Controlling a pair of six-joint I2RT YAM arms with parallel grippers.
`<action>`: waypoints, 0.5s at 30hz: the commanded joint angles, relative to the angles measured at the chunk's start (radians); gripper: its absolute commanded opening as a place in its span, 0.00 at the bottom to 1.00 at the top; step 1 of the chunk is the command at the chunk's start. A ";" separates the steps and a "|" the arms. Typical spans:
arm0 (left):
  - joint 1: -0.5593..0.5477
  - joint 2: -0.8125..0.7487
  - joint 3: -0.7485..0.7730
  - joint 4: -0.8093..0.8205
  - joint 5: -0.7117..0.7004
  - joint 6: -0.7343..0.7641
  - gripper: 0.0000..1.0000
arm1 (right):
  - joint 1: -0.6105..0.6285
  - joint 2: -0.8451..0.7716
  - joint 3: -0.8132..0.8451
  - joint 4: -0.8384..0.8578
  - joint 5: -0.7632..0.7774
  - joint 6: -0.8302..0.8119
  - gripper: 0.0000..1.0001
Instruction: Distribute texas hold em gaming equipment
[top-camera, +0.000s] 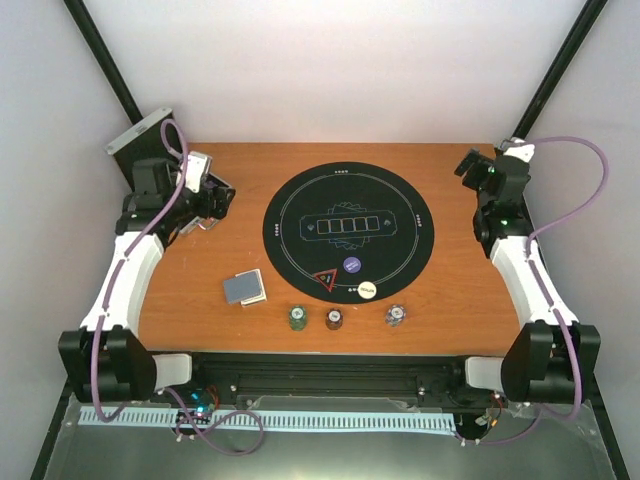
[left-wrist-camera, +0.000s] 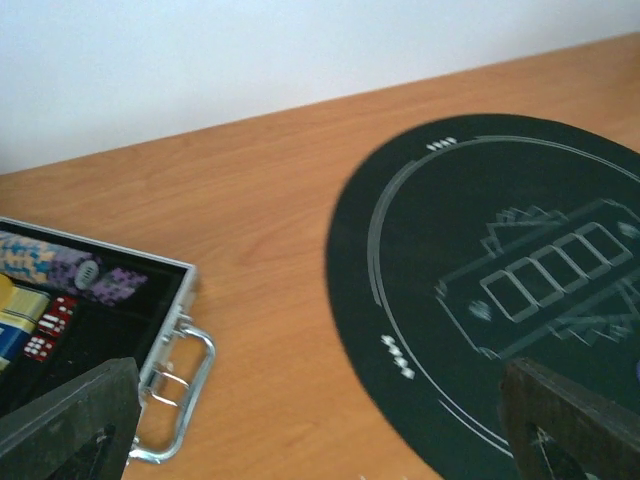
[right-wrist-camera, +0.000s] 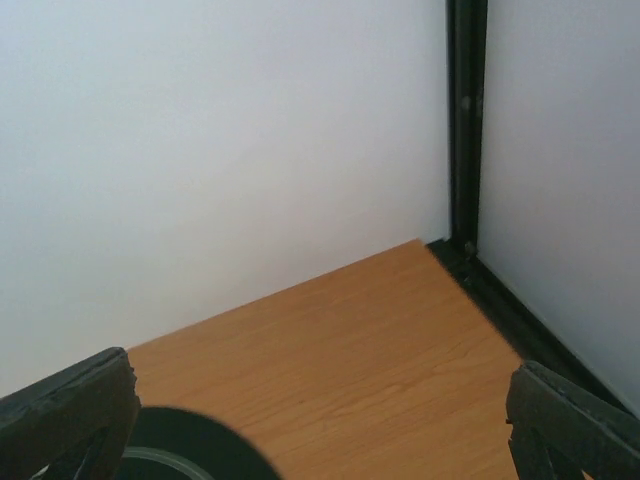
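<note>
The table (top-camera: 190, 310) looks like wood-grain laminate, smooth with a soft sheen. The round black mat (top-camera: 285, 215) on it is dead matt, rubber or felt I can't tell, with white lines printed on. The case (left-wrist-camera: 172, 320) has a bright silvery metal frame and a shiny wire handle (left-wrist-camera: 195, 390), dark lining inside. The playing cards (top-camera: 243, 287) look like smooth coated card. The poker chips (top-camera: 334, 318) catch a bit of light, plastic I'd guess. The jaws are matt black, slightly grainy.

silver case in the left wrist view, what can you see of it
The silver case lies open on the wooden table, left of the round black mat and apart from it. Shiny metal rim, a looped metal handle on its side, black lining. Inside sit rows of chips and red dice.
</note>
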 joint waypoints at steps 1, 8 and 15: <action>0.004 -0.066 0.115 -0.398 0.117 0.087 1.00 | -0.048 -0.048 0.008 -0.260 -0.245 0.149 1.00; 0.005 -0.150 0.169 -0.595 0.118 0.164 1.00 | 0.368 -0.046 0.073 -0.438 -0.147 0.011 1.00; 0.005 -0.194 0.079 -0.647 0.086 0.240 1.00 | 0.828 0.046 -0.005 -0.504 0.090 0.160 0.87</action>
